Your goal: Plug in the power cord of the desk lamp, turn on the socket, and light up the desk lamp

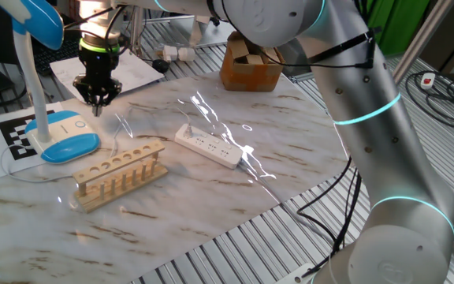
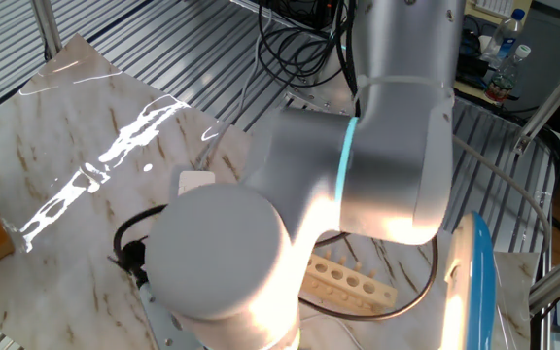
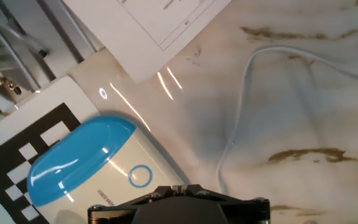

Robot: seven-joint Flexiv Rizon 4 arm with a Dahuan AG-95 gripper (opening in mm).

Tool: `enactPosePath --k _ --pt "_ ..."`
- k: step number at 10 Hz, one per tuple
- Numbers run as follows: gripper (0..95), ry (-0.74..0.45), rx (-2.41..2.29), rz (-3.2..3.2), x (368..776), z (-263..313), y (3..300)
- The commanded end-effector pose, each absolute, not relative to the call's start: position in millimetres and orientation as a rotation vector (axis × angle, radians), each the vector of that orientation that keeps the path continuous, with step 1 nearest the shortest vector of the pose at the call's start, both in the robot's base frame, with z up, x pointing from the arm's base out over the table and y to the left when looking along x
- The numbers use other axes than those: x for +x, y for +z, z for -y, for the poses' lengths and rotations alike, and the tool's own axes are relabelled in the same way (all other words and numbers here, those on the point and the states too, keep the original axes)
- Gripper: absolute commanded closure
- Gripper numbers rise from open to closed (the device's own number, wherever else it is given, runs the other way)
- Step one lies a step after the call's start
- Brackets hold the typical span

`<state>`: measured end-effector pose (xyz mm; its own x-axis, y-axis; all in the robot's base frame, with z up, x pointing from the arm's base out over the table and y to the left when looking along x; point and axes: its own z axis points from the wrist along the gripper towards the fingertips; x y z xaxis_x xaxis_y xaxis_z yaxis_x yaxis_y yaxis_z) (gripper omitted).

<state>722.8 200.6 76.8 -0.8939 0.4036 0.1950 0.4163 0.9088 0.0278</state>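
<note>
Marble tabletop (image 1: 211, 197), desk lamp (image 1: 61, 136) base just below tool (image 1: 96, 101).

the hand view looked straight down on a marble-patterned table (image 3: 303, 93). the desk lamp (image 3: 82, 165) filled the lower left, its white base edged with an oval blue trim, where a blue ring mark showed just beside the trim. under the base sat a black-and-white checkered marker sheet (image 3: 17, 146). a white printed paper (image 3: 148, 25) lay across the top, one corner pointing toward the lamp. the power cord (image 3: 244, 93), a thin white wire, curved from the right edge and ran down toward the bottom. the dark body of the gripper (image 3: 179, 208) edged the bottom; its fingers were out of sight
</note>
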Motion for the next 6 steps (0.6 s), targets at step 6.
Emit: enactPosePath --k 6 --pt "95.0 -0.024 -0.264 3.010 669.6 -168.6 84.7"
